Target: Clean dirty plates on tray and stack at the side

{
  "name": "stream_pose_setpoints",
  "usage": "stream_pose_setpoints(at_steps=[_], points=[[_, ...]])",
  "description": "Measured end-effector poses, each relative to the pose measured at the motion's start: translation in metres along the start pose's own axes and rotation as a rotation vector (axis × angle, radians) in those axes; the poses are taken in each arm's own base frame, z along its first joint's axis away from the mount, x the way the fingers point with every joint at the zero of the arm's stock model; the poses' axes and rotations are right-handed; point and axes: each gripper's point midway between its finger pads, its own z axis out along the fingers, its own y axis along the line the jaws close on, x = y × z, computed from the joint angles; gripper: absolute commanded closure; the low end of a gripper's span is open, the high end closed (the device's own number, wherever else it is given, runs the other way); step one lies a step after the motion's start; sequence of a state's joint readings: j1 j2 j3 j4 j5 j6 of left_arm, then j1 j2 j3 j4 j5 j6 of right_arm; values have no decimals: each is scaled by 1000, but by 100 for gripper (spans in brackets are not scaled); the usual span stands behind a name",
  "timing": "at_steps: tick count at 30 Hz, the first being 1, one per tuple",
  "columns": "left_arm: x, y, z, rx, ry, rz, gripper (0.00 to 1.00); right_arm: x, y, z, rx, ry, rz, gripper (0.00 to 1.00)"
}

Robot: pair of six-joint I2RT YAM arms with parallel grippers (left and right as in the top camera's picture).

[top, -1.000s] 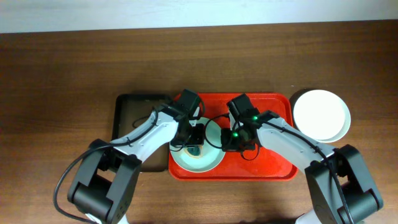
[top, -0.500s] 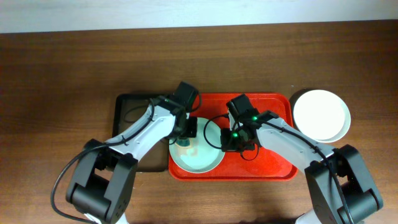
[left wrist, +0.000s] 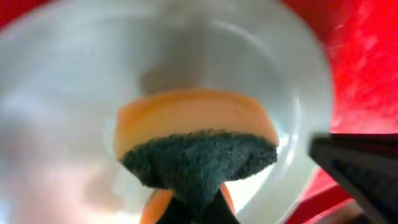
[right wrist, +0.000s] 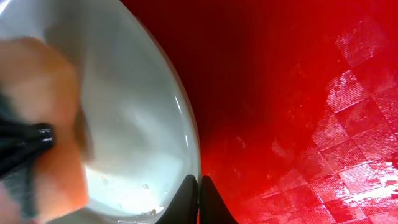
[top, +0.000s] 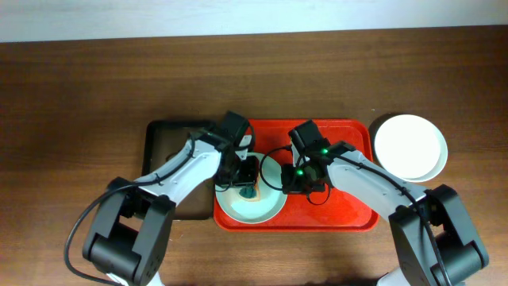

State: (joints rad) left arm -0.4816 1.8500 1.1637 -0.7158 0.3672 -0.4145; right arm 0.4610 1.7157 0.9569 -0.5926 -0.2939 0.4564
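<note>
Table [top: 79, 79]: brown wood.
Tray [top: 349, 210]: red, near the table's front edge, right of centre.
Black tray [top: 163, 139]: touching the tray's left edge.
Side stack [top: 410, 147]: white, off the tray, just beside its back right corner; count unclear.
Plate [top: 270, 205]: pale, in the tray's front left corner.
Left gripper [top: 246, 179]: over the plate, fingers clamped on the sponge.
Right gripper [right wrist: 199, 200]: fingers narrow, pinching the plate's right rim.
Sponge [left wrist: 196, 143]: orange with dark green scrub face, pressed on the plate.
</note>
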Motion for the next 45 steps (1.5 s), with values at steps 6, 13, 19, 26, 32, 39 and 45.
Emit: stream_pose_setpoints(at_steps=[6, 13, 19, 26, 32, 39, 45], points=[[-35, -2, -76, -98, -164, 3, 100, 0, 0, 0, 2, -1, -1, 96], [-33, 79, -140, -372, -239, -160, 100, 0, 0, 0, 2, -1, -3, 95], [-30, 118, -145, -413, -210, -256, 100, 0, 0, 0, 2, -1, -2, 95], [-24, 68, -118, -224, -133, -135, 100, -1, 0, 0, 4, -4, -3, 95], [-26, 76, -120, -298, -151, -119, 100, -1, 0, 0, 4, -4, -4, 95], [-32, 129, -118, -377, -129, -241, 99, -2, 1, 0, 2, -11, -6, 95], [-16, 163, -50, -440, 54, -278, 100, -3, 1, 0, 3, -14, -6, 95]])
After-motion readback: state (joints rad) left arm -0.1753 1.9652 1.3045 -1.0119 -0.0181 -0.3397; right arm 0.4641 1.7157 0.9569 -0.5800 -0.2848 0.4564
